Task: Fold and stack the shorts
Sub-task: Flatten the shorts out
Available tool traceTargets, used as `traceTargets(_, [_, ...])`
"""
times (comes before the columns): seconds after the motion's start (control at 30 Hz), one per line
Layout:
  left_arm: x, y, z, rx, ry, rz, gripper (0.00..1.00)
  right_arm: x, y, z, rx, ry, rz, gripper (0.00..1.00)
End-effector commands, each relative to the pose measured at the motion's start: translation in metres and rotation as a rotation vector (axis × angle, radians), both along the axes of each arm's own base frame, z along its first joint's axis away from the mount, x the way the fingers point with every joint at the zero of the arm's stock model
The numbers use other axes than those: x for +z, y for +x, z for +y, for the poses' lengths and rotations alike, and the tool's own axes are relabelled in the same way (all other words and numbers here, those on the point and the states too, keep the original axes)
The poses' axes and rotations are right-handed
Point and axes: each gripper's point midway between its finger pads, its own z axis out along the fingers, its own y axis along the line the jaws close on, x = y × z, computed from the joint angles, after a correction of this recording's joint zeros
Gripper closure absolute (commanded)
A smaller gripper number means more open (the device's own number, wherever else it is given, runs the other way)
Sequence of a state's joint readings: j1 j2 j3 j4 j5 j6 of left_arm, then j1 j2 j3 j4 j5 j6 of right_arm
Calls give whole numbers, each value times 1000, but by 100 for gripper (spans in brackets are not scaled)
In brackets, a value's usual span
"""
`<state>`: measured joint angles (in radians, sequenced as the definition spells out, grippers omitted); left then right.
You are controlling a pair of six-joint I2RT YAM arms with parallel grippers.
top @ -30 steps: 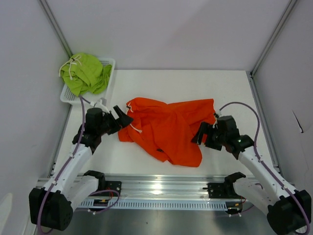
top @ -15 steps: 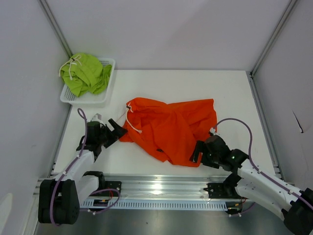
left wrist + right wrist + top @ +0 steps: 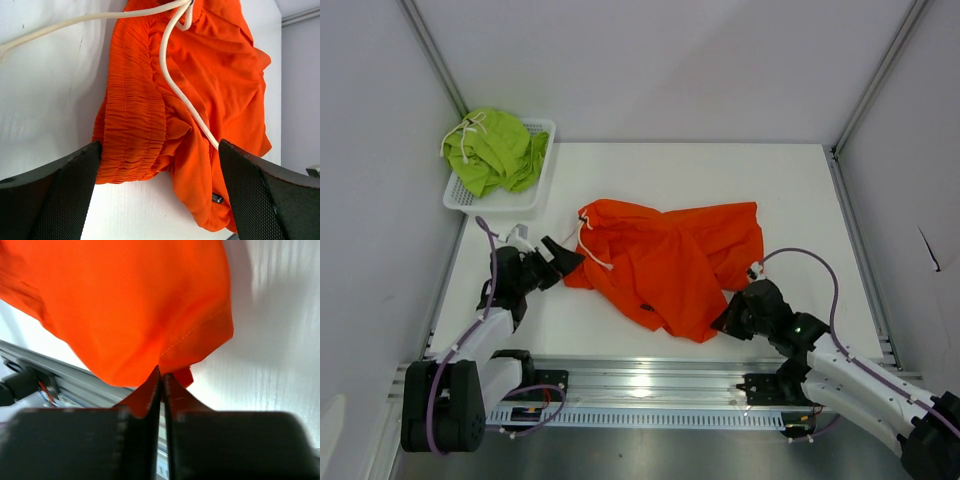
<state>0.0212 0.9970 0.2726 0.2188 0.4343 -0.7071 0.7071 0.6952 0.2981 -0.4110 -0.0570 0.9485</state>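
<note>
orange shorts crumpled mid tabletop, long axis left to right; waistband end sits between the left jaws, spread fully wide, gripping nothing; right jaws pinched shut on the near-right hem corner; green shorts well apart in the basket; small dark tag on the orange fabric, unreadable

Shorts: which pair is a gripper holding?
The bright orange fabric shorts, hem pinched by the right gripper; the lime green fabric shorts lie bunched in the white mesh basket.

Table: orange shorts, basket (white).
</note>
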Motion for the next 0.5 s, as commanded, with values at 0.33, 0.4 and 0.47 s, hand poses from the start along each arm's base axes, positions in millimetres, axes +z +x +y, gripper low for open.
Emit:
traceTargets(0.33, [9, 7, -5, -50, -16, -93, 1, 77, 92, -57, -160, 19, -155, 100])
traceTargets(0.4, [13, 9, -7, -59, -28, -106, 1, 81, 106, -66, -180, 43, -182, 100])
traceTargets(0.47, [10, 9, -11, -75, -44, -107, 1, 75, 112, -64, -164, 68, -161, 100])
